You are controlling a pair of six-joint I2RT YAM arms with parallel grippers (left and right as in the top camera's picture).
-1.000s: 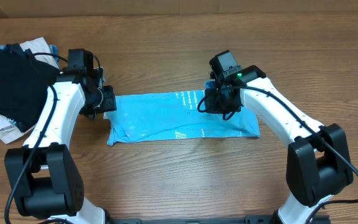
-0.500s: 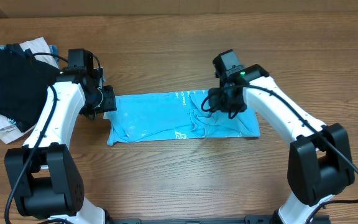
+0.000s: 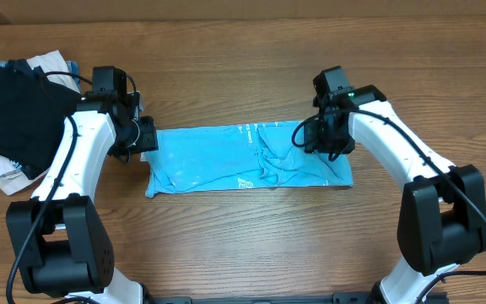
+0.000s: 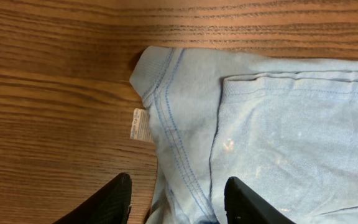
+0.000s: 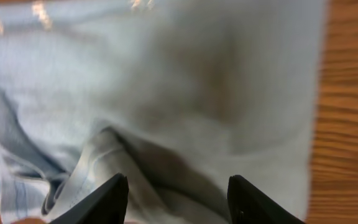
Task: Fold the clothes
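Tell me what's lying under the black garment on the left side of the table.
White fabric pokes out from beneath the black garment along its far and near edges. How many pieces lie under it is covered.

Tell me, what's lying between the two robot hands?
The folded blue T-shirt stretches between the left gripper and right gripper, shown in the overhead view.

Bright, even light on worktop (image 3: 243, 59); shadows soft. Right wrist view blurred, dark shadow patch across clothes (image 5: 166, 68).
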